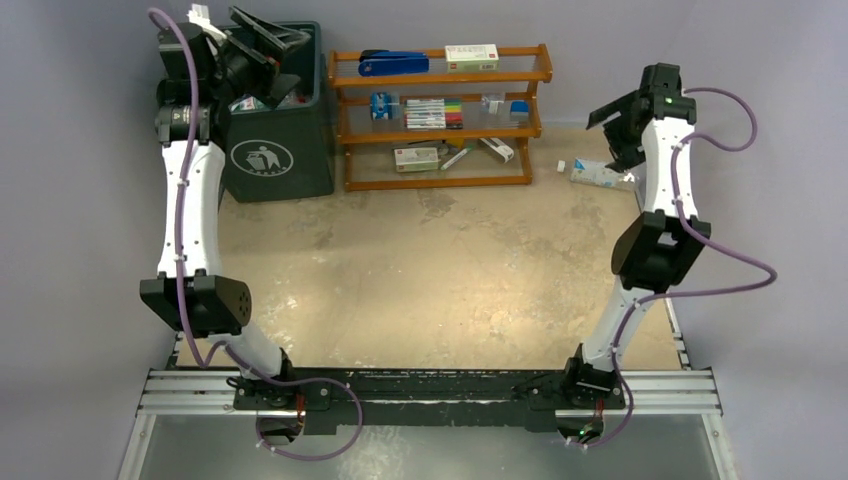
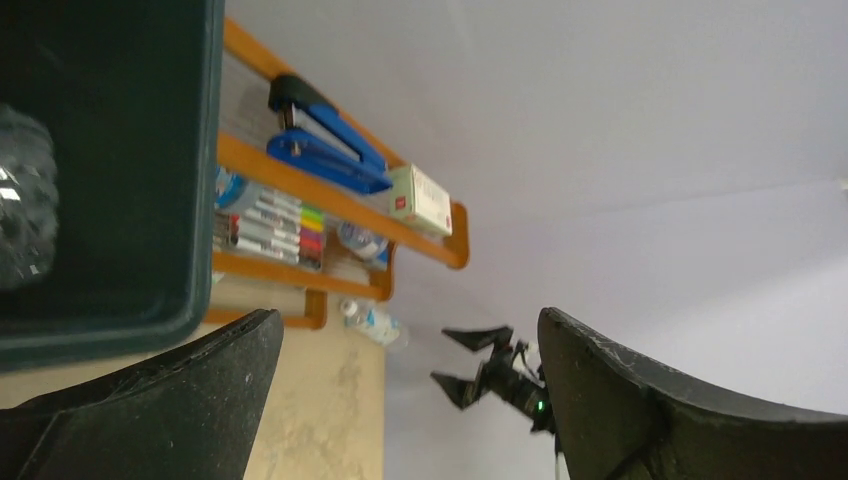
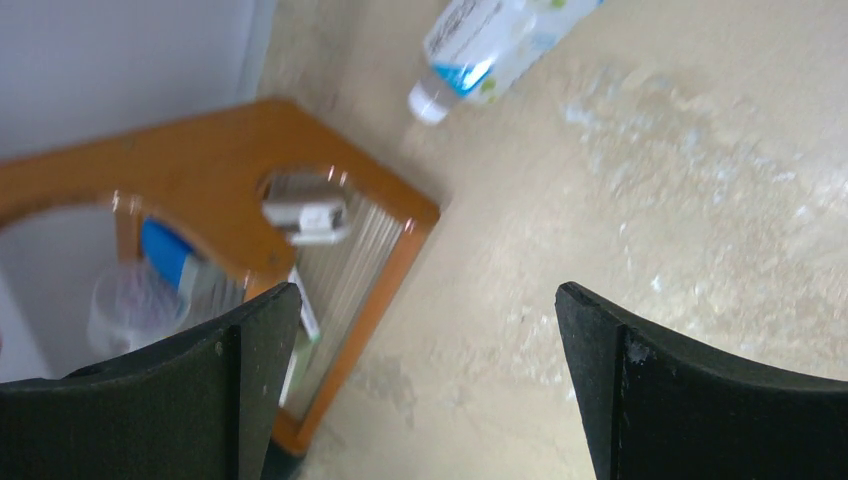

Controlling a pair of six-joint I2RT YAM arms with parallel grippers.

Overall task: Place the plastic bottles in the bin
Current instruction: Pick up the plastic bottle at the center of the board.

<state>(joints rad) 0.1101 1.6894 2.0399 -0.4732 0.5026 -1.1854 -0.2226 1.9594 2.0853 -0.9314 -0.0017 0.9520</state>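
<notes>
The dark green bin (image 1: 275, 150) stands at the back left, with bottles inside it (image 1: 248, 103). My left gripper (image 1: 285, 62) hangs open and empty over the bin's mouth. In the left wrist view its jaws (image 2: 408, 320) stand wide apart, with the bin wall (image 2: 130, 200) and a clear bottle inside the bin (image 2: 25, 200) at the left. One clear bottle with a blue and white label (image 1: 600, 175) lies on the table at the back right. My right gripper (image 1: 610, 138) is open just above and left of it. The bottle (image 3: 490, 35) lies beyond the open right gripper (image 3: 428, 290).
An orange-brown wooden rack (image 1: 440, 115) with a blue stapler (image 1: 392, 63), markers and small boxes stands beside the bin, against the back wall. Its end panel (image 3: 230, 180) is close to my right gripper. The sandy tabletop (image 1: 430, 280) stretches toward the arm bases.
</notes>
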